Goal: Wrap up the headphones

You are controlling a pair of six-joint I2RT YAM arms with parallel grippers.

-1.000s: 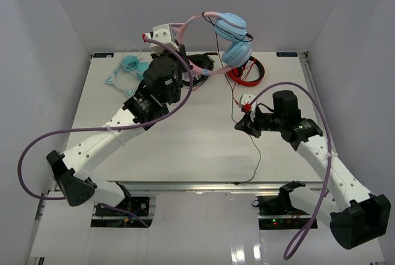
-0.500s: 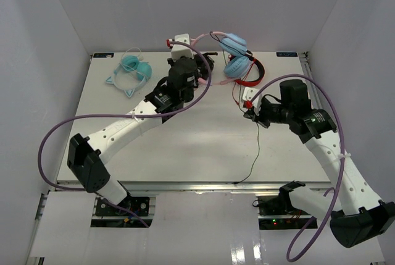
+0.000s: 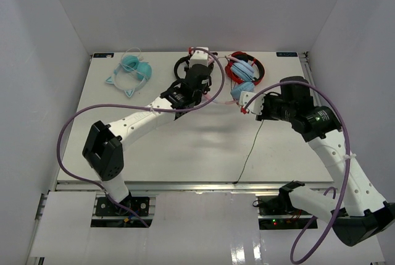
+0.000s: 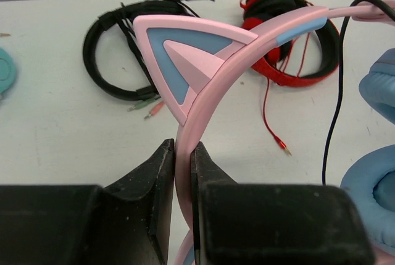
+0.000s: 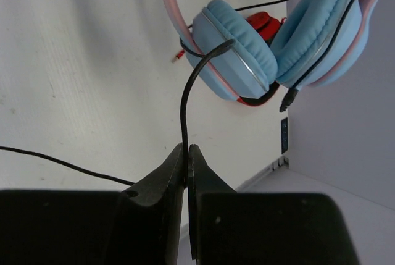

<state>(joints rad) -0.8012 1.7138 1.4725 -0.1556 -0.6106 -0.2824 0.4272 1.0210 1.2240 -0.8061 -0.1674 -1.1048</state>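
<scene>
The headphones (image 3: 242,89) hang at the table's back right, light-blue ear cups (image 5: 237,46) side by side over the red pair. My left gripper (image 4: 183,147) is shut on the pink headband (image 4: 185,67), just below its cat ear. My right gripper (image 5: 186,151) is shut on the thin black cable (image 5: 185,104) a short way from the cups. From my right gripper (image 3: 247,101), seen from above, the cable (image 3: 250,154) trails down to the table's front edge. A loop of it crosses one cup.
Red headphones (image 3: 258,72) lie under the blue cups, their red plug (image 4: 284,149) loose on the table. A black pair (image 4: 117,49) sits at the back centre, a teal pair (image 3: 131,70) at the back left. White walls close in three sides.
My left arm has carried the headphones right and down, from above the back wall to over the red pair. My right gripper has moved up toward the cups, cable still pinched.
</scene>
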